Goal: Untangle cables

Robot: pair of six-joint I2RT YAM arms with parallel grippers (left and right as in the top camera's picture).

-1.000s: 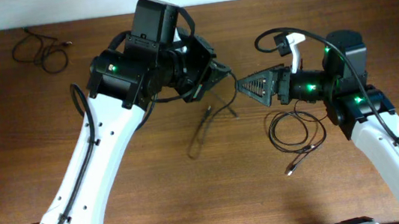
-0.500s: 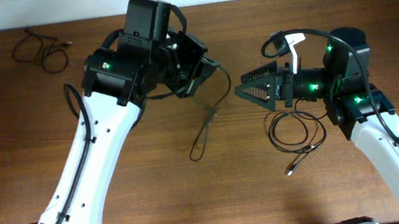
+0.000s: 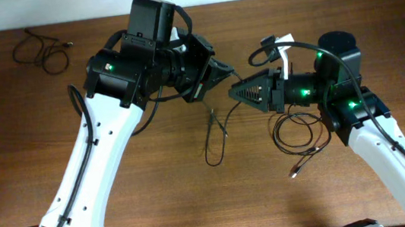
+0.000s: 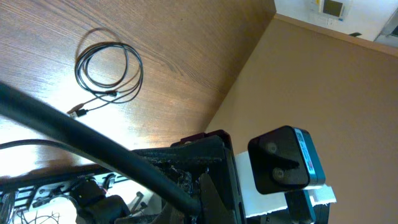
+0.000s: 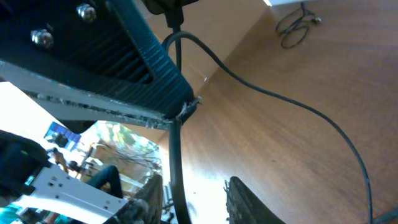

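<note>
A: Far left, a coiled cable [image 3: 41,52] lies near the worktop's [image 3: 160,210] back edge. The left pincer [image 3: 219,72] is clamped on the hanging cable [image 3: 210,122].

B: The right pincer [image 3: 235,91], jaws part-open with nothing clamped, should take that strand close by. Then it should draw rightward, clear of the second coil [image 3: 298,129]. There's bare wood in front.

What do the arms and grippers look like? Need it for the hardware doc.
Left arm and right arm match: white lower links, black joint housings with lit green LEDs, thick black wires looping alongside. Black boxy module sits atop the left wrist. Left gripper and right gripper are black; the right one's fingers are ribbed, tapering to a triangle.
</note>
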